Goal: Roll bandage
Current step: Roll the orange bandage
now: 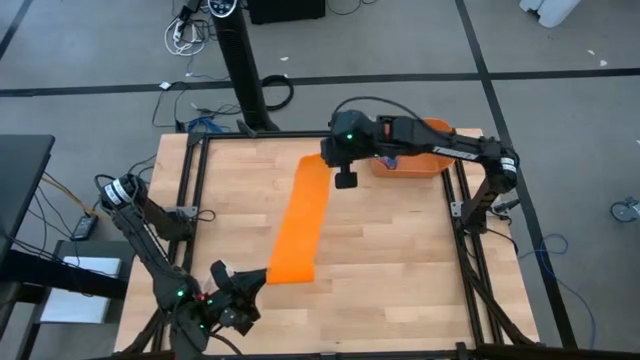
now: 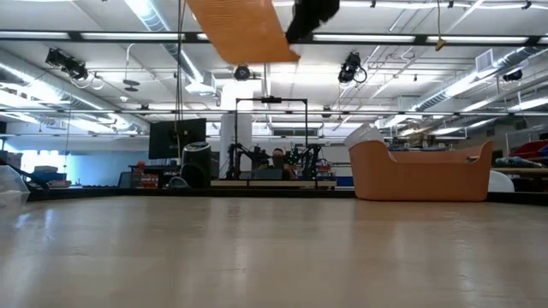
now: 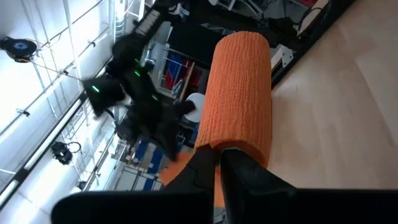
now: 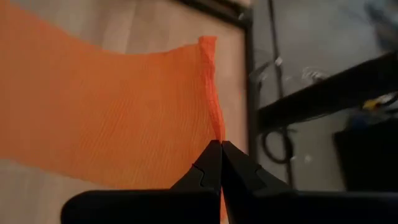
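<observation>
Left fingers (image 3: 219,163) pinching orange bandage (image 3: 239,93), right arm (image 3: 140,99) beyond

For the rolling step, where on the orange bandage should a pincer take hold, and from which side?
Probably at the short ends, coming in from the strip's long edge. The bandage hangs stretched as a flat strip above the table; the left pincer pinches its near end, the right pincer the far corner.
</observation>
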